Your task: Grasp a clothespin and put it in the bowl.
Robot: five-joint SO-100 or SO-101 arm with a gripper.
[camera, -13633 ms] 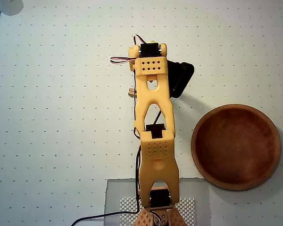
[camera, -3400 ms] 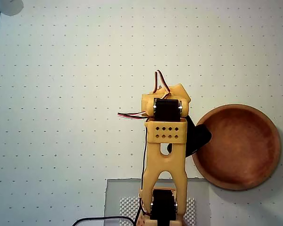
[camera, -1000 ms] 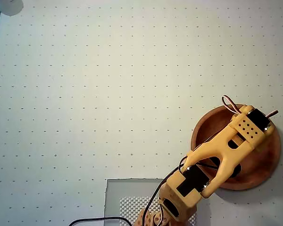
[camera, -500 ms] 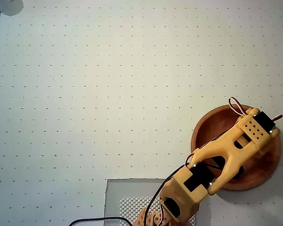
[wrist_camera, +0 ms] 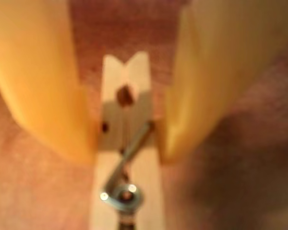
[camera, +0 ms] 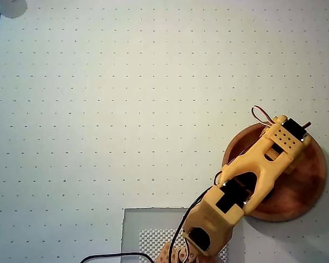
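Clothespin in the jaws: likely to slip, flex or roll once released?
The clothespin looks like rigid wood, so probably no flex. The gripper pinches its flat sides, so slip seems unlikely. Flat faces suggest it would lie still, not roll, in the bowl.

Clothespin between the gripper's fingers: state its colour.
Light tan wood with a silvery metal spring; the clothespin shows best in the wrist view, against the reddish-brown bowl.

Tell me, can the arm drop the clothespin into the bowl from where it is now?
Probably yes. The gripper holds the clothespin between its fingers, and the reddish-brown bowl fills the wrist view behind it. Nothing seems to block the way down.
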